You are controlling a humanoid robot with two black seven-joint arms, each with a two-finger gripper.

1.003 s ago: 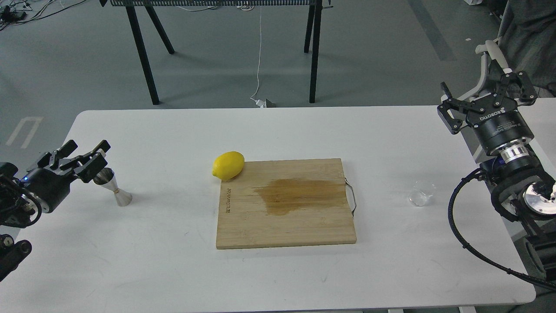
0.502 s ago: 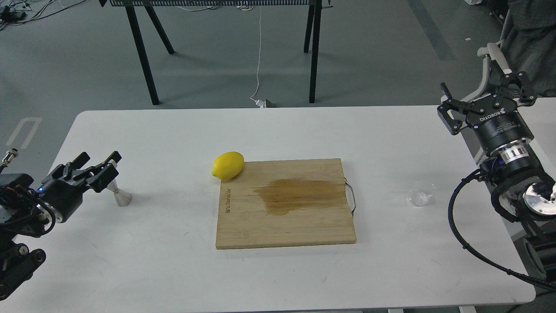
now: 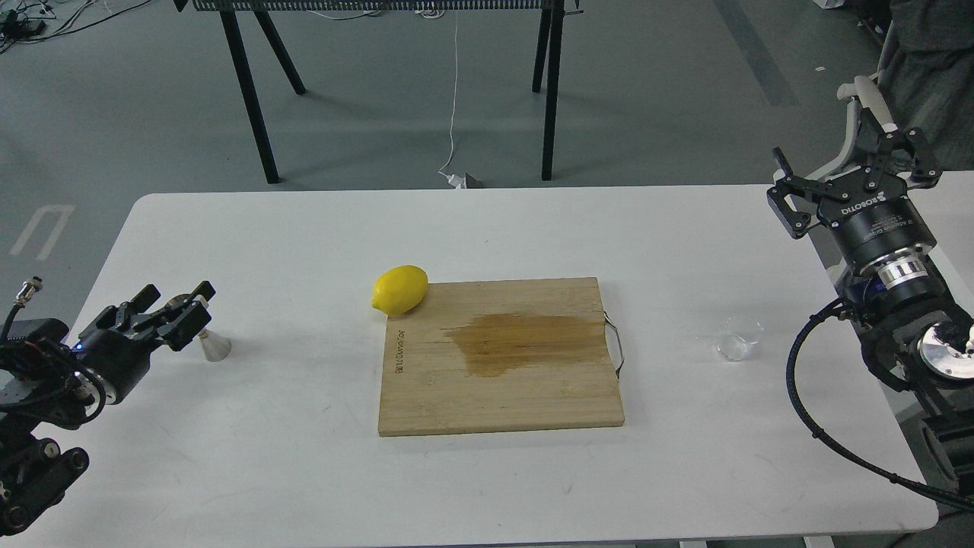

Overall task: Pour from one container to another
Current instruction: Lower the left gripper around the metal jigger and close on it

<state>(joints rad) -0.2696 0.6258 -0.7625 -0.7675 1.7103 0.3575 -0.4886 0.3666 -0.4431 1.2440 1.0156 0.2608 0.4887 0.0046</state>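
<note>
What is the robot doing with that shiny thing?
The left gripper is right at the steel jigger on the white table, its fingers spread around the top, though I cannot tell if it grips. The right gripper hangs open in the air, away from the small glass cup. Between them lie a lemon and a wooden board with a wet stain. Nothing has been poured yet.

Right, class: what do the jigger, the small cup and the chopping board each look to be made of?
Jigger: probably polished steel, since it is silvery and reflective. Small cup: likely glass, perhaps clear plastic; the table shows through it. Chopping board: bamboo or wood, matte, with visible grain and a darker stain.
</note>
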